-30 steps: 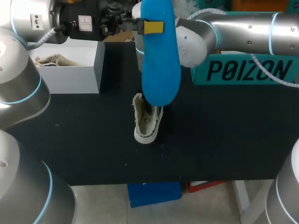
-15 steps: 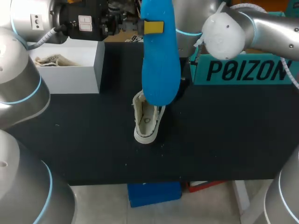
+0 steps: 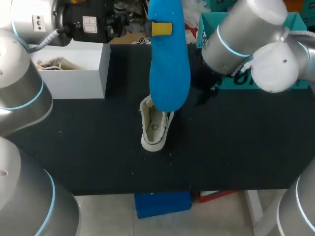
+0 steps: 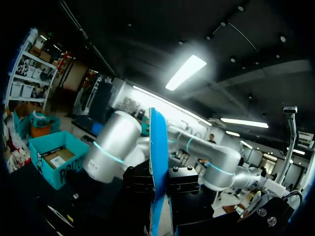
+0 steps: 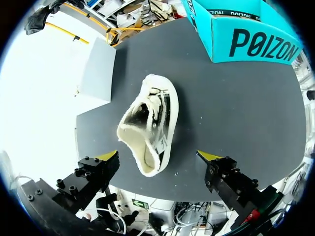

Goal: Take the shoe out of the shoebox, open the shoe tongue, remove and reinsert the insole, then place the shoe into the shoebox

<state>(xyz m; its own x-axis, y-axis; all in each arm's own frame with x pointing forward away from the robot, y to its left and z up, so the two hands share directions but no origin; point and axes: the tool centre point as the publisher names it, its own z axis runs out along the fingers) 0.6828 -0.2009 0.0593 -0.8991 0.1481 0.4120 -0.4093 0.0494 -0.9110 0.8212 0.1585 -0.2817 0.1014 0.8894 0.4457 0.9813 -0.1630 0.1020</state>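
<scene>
High over the table hangs a blue insole (image 3: 169, 59), toe end down, with my left gripper (image 3: 156, 28) shut on its upper end. In the left wrist view the insole (image 4: 158, 147) shows edge-on, pinched in that gripper (image 4: 160, 179). Below it a cream shoe (image 3: 155, 123) lies on the black table (image 3: 236, 147), its mouth spread wide. My right gripper (image 5: 158, 156) hovers above the shoe (image 5: 147, 123), open wide, one yellow tip on either side and clear of it. The teal shoebox (image 3: 295, 22) stands at the back right, mostly behind my right arm (image 3: 246, 37).
A white box (image 3: 74, 69) with another cream shoe inside stands at the back left; it also shows past the shoe as the white box (image 5: 96, 69) in the right wrist view. The teal shoebox (image 5: 251, 39) lies beyond the shoe there.
My right arm has swung away from behind the insole to the right, over the shoebox's front. The left arm, the insole and the shoe have stayed put.
</scene>
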